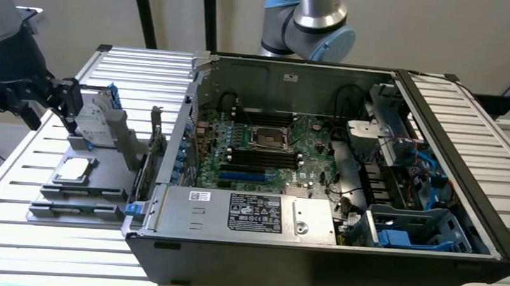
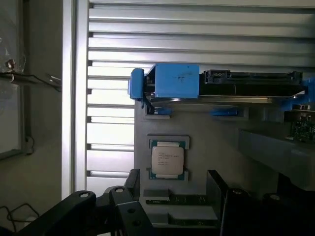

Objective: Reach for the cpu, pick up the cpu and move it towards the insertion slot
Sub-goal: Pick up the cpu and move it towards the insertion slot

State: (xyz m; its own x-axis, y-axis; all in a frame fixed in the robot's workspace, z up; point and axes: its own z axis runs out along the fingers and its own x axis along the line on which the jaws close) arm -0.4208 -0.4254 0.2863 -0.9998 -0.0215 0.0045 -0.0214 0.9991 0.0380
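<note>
Hovering with wrist angled down, the gripper [image 1: 50,110] has its fingers apart and empty; the cpu [image 2: 167,160] lies below and ahead of it, untouched

I can't read any lettering from my station. The cpu [image 2: 167,161] carries a few printed lines on its metal top, and the power supply [image 1: 308,216] wears a dark label [image 1: 254,213], both too small to make out.

You see a blue-railed hard drive [image 2: 246,88] standing just beyond the fingers [image 2: 132,181] on a grey tray [image 2: 216,128]. Well to their side, an open computer case [image 1: 319,266] lies on the slatted table [image 1: 139,66].
</note>
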